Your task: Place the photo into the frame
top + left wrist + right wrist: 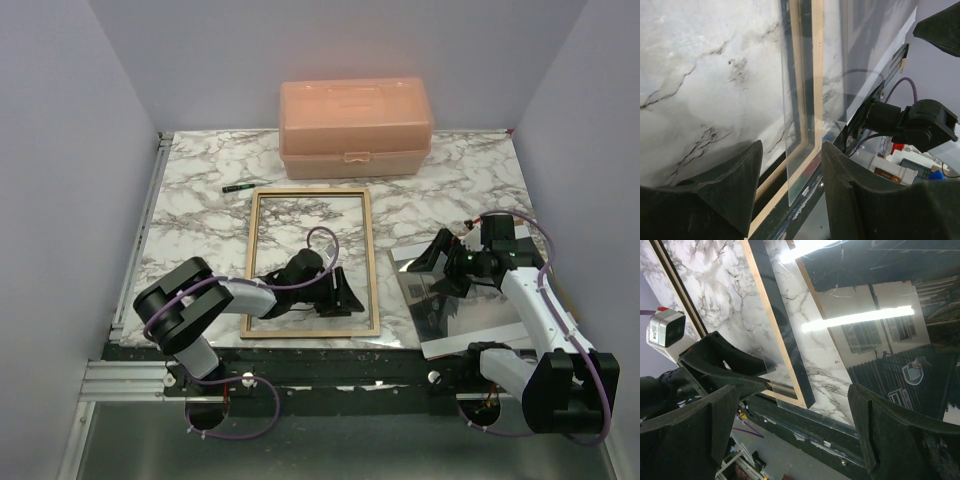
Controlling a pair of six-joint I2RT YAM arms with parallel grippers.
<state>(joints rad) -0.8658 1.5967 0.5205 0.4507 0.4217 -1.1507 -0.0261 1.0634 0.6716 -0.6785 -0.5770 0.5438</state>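
In the right wrist view alone, glare streaks the photo.

Shown: left arm and right arm, with black rounded joint housings, pale grey link tubes, purple cables looping alongside; matte black wedge-shaped fingers.

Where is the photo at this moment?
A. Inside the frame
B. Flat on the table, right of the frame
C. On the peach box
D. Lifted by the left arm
B: the photo lies picture side up right of the frame, whose opening shows only the marble table.
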